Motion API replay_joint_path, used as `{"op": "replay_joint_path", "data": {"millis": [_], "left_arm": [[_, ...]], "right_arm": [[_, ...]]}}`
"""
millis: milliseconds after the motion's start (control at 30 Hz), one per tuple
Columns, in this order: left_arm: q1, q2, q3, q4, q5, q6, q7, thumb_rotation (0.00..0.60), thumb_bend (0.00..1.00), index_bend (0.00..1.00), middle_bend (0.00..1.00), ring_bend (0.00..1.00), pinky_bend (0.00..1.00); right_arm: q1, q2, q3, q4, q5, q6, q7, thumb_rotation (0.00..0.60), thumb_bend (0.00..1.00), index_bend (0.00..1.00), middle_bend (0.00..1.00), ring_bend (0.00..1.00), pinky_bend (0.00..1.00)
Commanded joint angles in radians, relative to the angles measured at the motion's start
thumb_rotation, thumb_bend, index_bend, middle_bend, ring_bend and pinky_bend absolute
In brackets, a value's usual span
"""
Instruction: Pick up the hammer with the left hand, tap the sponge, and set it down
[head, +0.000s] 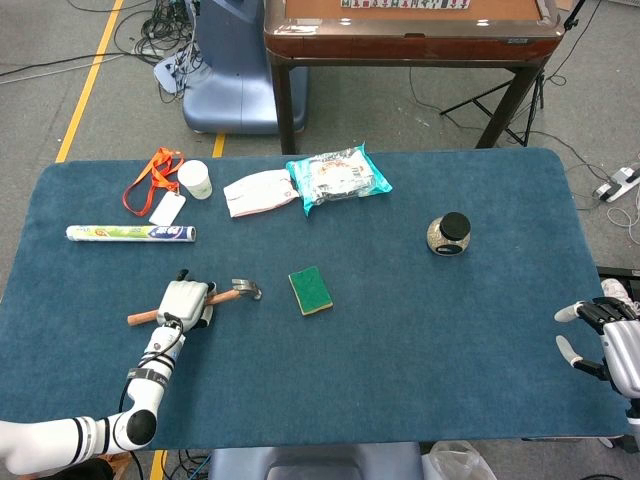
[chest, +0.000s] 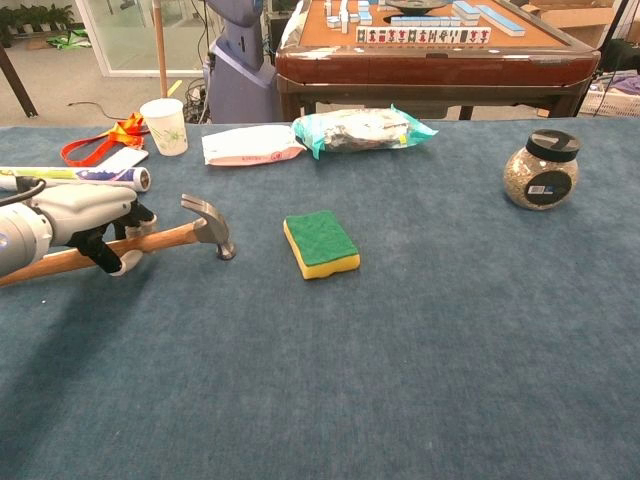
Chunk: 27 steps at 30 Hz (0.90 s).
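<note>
From the head view, a blue table (head: 400, 330) fills the scene. The left hand (head: 183, 302) lies at about 8 o'clock, fingers wrapped around the wooden handle of the hammer (head: 215, 297), whose metal head points toward 3 o'clock. The sponge (head: 311, 290), green side up, sits just beyond the hammer head with bare cloth between them. At 10 o'clock lie a tube (head: 130, 233), an orange lanyard (head: 152, 180) and a cup (head: 195, 179); toward 12 o'clock are a white packet (head: 260, 192) and a teal packet (head: 338, 177). A jar (head: 449, 235) stands at 2 o'clock. The right hand (head: 606, 343) sits at the table's 4 o'clock edge, fingers spread, holding nothing. From the chest view, the left hand (chest: 85, 222) grips the hammer (chest: 160, 240) mid-handle at 9 o'clock, and the head touches the cloth or hangs just above it. The sponge (chest: 320, 243) lies near centre, nothing between it and the hammer. The jar (chest: 541, 170) stands at 2 o'clock, well apart.
</note>
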Motion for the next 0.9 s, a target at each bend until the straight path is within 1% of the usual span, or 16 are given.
{"op": "replay_joint_path", "data": {"millis": [33, 333, 700, 733, 900], "left_arm": [[0.001, 0.000, 0.001, 0.001, 0.001, 0.000, 0.000, 0.600, 0.53, 0.52, 0.55, 0.37, 0.07], [0.011, 0.006, 0.003, 0.005, 0.047, 0.007, -0.031, 0.600, 0.55, 0.59, 0.63, 0.43, 0.07], [0.024, 0.029, 0.000, 0.008, 0.097, -0.016, -0.092, 0.600, 0.58, 0.67, 0.70, 0.48, 0.07], [0.025, 0.031, -0.001, 0.007, 0.098, -0.018, -0.096, 0.597, 0.58, 0.67, 0.70, 0.48, 0.07], [0.029, 0.042, -0.005, 0.003, 0.097, -0.029, -0.113, 0.545, 0.60, 0.68, 0.71, 0.49, 0.07]], "right_arm": [[0.000, 0.000, 0.000, -0.001, -0.001, 0.000, 0.000, 0.600, 0.32, 0.46, 0.45, 0.39, 0.26], [0.001, 0.000, 0.000, -0.001, 0.000, -0.002, 0.000, 0.600, 0.32, 0.46, 0.45, 0.39, 0.26], [0.003, 0.001, -0.001, -0.002, 0.001, -0.006, -0.001, 0.600, 0.32, 0.46, 0.45, 0.39, 0.26], [0.003, 0.001, -0.001, -0.002, 0.001, -0.006, -0.001, 0.600, 0.32, 0.46, 0.45, 0.39, 0.26], [0.003, 0.001, -0.001, -0.003, 0.001, -0.006, -0.003, 0.600, 0.32, 0.46, 0.45, 0.39, 0.26]]}}
